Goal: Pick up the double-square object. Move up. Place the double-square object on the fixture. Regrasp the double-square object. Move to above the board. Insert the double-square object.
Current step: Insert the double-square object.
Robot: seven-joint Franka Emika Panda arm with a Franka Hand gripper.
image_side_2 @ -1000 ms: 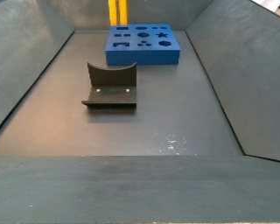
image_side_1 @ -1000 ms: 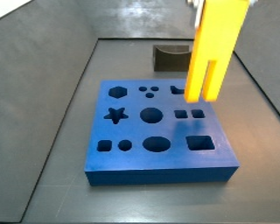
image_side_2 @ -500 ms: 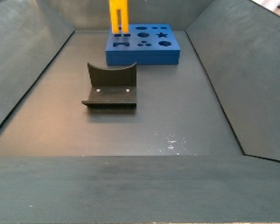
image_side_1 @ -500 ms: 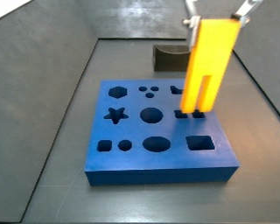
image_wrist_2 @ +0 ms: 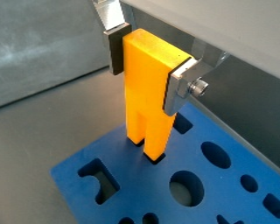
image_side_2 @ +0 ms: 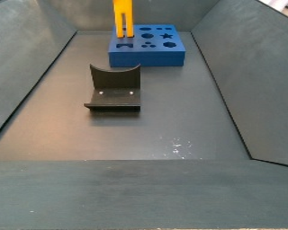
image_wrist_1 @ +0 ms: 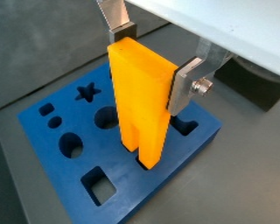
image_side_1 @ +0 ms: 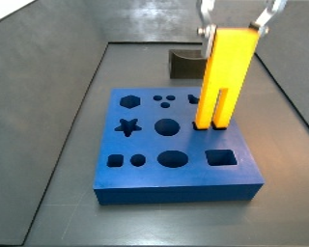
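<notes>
The double-square object (image_side_1: 222, 77) is a tall yellow block, upright with its two prongs pointing down. My gripper (image_side_1: 232, 31) is shut on its upper end; in both wrist views the silver fingers (image_wrist_1: 189, 80) (image_wrist_2: 178, 86) press its two sides. The gripper (image_wrist_1: 154, 59) (image_wrist_2: 146, 68) hangs over the blue board (image_side_1: 144, 178). The prong tips sit at the mouth of the paired square holes near the board's right edge, seemingly just entering. In a side view the block (image_side_2: 122, 20) stands at the board's (image_side_2: 171, 56) left part. The dark fixture (image_side_2: 114, 90) (image_side_1: 187, 64) stands empty on the floor.
The board (image_wrist_1: 143, 188) (image_wrist_2: 130, 188) carries other holes: a star (image_side_1: 128, 126), a hexagon (image_side_1: 127, 98), circles (image_side_1: 174, 159) and a single square (image_side_1: 220, 157). Grey sloping walls (image_side_2: 32, 81) enclose the floor on all sides.
The gripper has come straight down with the yellow block. Its prongs, earlier well above the board, now reach the paired square holes.
</notes>
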